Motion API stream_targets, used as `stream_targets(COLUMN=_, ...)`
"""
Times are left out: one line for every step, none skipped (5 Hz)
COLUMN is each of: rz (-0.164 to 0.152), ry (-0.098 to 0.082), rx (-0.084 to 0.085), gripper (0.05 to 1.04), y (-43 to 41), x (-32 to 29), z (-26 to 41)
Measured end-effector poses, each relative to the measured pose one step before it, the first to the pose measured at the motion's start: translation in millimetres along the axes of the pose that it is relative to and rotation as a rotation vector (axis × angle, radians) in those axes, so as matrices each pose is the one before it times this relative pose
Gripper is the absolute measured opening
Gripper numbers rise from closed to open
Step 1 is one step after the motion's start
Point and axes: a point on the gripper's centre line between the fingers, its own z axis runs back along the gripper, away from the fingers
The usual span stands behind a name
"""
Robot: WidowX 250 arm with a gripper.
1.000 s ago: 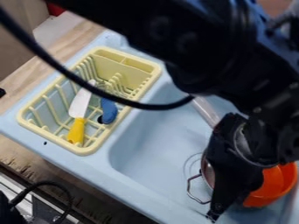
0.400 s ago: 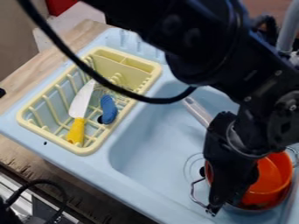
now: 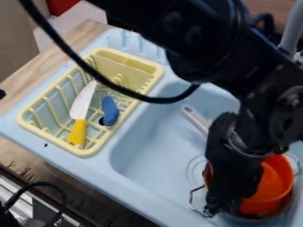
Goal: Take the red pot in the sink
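Hanging down over the lower right part of the light blue sink (image 3: 154,148), the tool (image 3: 213,210) is seen in front of the red pot (image 3: 269,188), beside the wire handle (image 3: 192,197) on its left side. Whether the tool is spread wide, narrowed or closed on the pot's handle or rim cannot be told, and contact between the two cannot be made out either. The pot is set inside the basin near its right end, with its orange-red inside turned up to view and its left part hidden by the black arm (image 3: 207,48), by which the picture is crossed from the top edge. A pale grey handle (image 3: 192,115) is laid in the basin further up, its lower end covered by the arm. To the left of the basin, a pale yellow dish rack (image 3: 89,152) is placed on the sink unit, and in it are held a knife (image 3: 82,104) with a yellow handle and, just beside it, a blue object (image 3: 110,111). The rack is crossed by a black cable (image 3: 74,57). The sink unit is carried by a wooden surface (image 3: 17,153). At the upper right, part of a grey faucet (image 3: 293,31) is shown.
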Motion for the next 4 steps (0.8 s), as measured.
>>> stream_targets(rz=-0.0503, ry=0.0332, rx=-0.0314, gripper=0.761, y=-1.91, x=-0.77, z=19.02)
stream_targets(rz=-0.0484, ry=0.0265, rx=-0.0237, gripper=0.988, y=2.31, x=-5.09, z=12.41)
stream_targets(rz=-0.0391, ry=0.018, rx=-0.008, gripper=0.998, y=3.18, x=-1.38, z=10.15)
stream_targets(rz=-0.0596, ry=-0.0352, rx=-0.0028, gripper=0.999, y=-1.17, x=8.45, z=0.54)
